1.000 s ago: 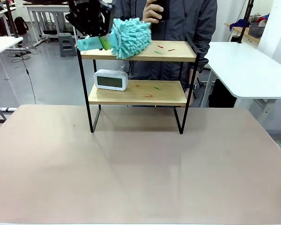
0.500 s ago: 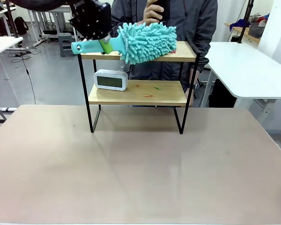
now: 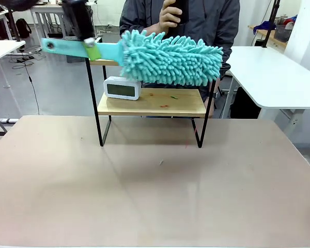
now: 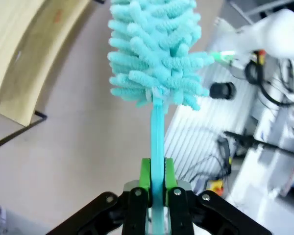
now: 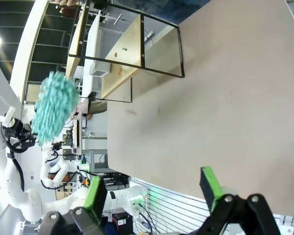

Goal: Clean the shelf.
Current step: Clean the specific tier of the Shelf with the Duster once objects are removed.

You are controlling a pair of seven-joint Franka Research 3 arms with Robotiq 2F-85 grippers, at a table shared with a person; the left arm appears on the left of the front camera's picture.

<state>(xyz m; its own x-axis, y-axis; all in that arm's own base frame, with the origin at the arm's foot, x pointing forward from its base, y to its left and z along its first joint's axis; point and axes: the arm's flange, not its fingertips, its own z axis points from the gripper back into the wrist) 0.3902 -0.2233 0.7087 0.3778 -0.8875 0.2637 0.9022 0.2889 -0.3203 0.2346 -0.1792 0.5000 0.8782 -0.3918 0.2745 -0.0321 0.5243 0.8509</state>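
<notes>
Left hand: we find it high at the shelf's upper left corner, green pads pinching the duster's flat handle; the head lies level, hiding the top board.
Right hand: fingers spread, nothing between them, above the surface.
Shelf: stands on the surface's far part; light wood boards, thin black metal frame.
Duster: turquoise, shaggy noodle-like pile, smooth handle.
Lower board: white rounded clock, small coloured scraps.
</notes>
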